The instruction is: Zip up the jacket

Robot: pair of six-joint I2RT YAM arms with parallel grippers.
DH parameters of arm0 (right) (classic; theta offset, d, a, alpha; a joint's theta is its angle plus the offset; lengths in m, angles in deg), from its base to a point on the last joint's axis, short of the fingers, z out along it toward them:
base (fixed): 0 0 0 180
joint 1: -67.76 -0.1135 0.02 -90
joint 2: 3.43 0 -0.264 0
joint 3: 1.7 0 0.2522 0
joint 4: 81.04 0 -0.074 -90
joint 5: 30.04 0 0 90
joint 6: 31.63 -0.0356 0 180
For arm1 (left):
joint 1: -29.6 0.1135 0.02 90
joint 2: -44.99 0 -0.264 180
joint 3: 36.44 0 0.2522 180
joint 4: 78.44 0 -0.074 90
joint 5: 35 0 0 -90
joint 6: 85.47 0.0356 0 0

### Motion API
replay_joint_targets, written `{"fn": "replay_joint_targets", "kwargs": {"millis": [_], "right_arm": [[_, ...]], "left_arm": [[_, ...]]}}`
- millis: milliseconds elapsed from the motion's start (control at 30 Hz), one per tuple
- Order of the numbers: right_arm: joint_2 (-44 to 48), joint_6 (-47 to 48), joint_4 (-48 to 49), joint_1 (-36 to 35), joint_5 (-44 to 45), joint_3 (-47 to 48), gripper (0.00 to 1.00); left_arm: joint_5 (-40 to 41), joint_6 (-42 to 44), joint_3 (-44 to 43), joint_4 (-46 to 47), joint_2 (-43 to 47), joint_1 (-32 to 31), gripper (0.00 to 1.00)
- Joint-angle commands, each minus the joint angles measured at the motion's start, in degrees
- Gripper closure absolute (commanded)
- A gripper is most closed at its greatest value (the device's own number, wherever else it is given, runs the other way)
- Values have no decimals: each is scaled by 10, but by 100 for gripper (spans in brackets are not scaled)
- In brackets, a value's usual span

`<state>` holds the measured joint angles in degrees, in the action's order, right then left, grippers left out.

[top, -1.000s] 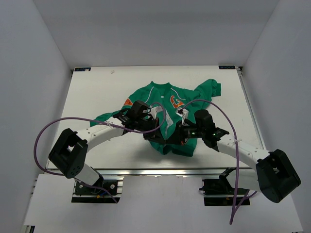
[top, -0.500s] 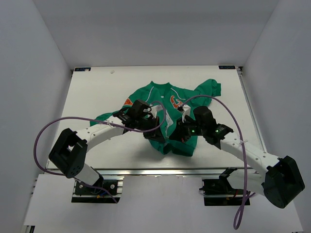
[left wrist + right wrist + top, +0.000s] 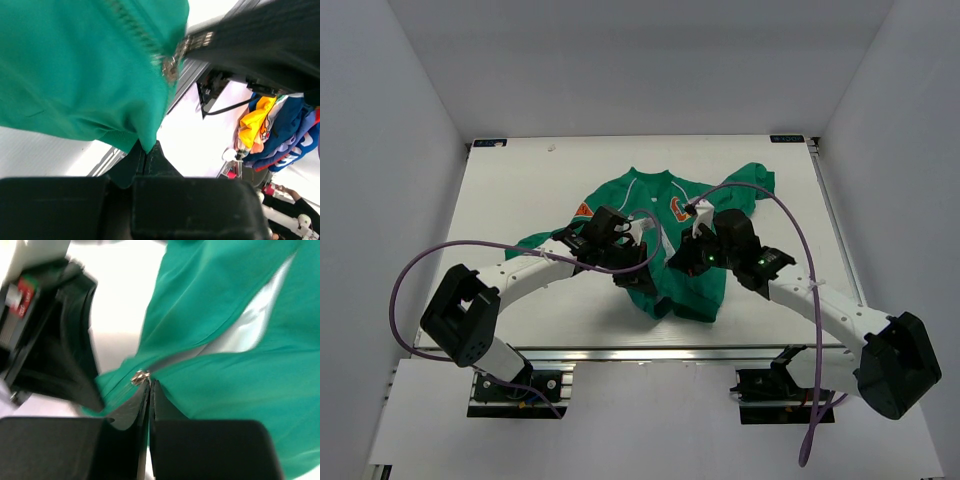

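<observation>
Since a second ago the right end effector (image 3: 148, 386) has slid up the jacket (image 3: 655, 200) toward its neck, fingers pinched shut on the zip slider (image 3: 140, 376). The left end effector (image 3: 146, 149) stays clamped on the jacket's bottom edge, anchoring it. The jacket lies mid-bench (image 3: 520, 190). Zipping looks under way; next calls for a steady upward pull against that anchor.
</observation>
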<state>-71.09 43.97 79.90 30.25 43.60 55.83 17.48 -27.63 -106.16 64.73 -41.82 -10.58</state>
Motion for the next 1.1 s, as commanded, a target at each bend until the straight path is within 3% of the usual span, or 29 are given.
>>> {"fn": "replay_joint_targets", "kwargs": {"millis": [0,133,333,600,833,967,1067], "right_arm": [[-3,22,93,17,143,38,100],[-20,25,116,17,194,47,100],[-119,62,137,29,306,136,100],[-304,57,167,106,274,297,100],[-477,54,162,173,266,510,100],[-614,53,108,195,256,717,100],[-651,67,108,199,237,760,100]], "left_arm": [[-21,27,13,-87,-2,-5,100],[-27,36,14,-99,2,-10,100],[-40,39,57,-124,28,-12,100],[-81,2,137,-65,45,-13,100],[-104,-11,172,-42,41,-15,100],[-113,-13,186,-36,24,-15,100],[-104,3,168,-57,16,-15,100]]}}
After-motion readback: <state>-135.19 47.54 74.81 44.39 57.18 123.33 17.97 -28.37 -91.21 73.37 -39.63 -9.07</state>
